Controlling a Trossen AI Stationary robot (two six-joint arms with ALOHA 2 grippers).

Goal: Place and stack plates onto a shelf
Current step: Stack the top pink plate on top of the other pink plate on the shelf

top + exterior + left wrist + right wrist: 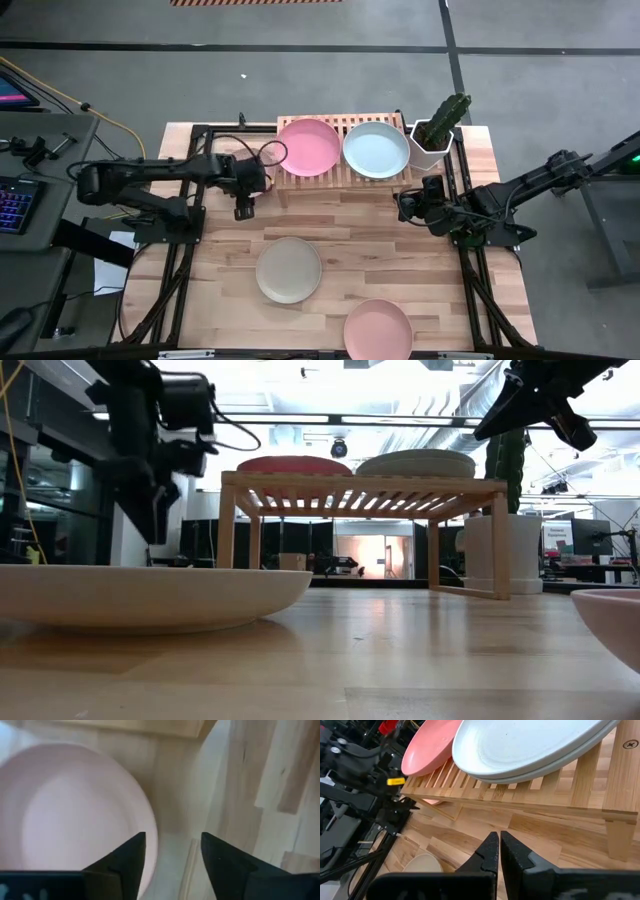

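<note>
The light-wood shelf (345, 178) stands at the table's far side. On its slatted top rest a pink plate (309, 146) and a pale mint plate (376, 150); in the right wrist view the mint plate (530, 745) lies on another plate. A beige plate (289, 270) rests flat mid-table, and a second pink plate (378, 328) at the near edge. My left gripper (243, 208) hangs open by the shelf's left end, above the table (160, 525), with a pink plate (75, 815) beside its fingers. My right gripper (499, 840) is shut and empty, near the shelf's right front (405, 205).
A white pot with a cactus (437, 135) stands at the shelf's right end, close to my right arm. Black frame rails (180, 270) run along the table's left and right sides. Bare wood lies between the shelf and the beige plate.
</note>
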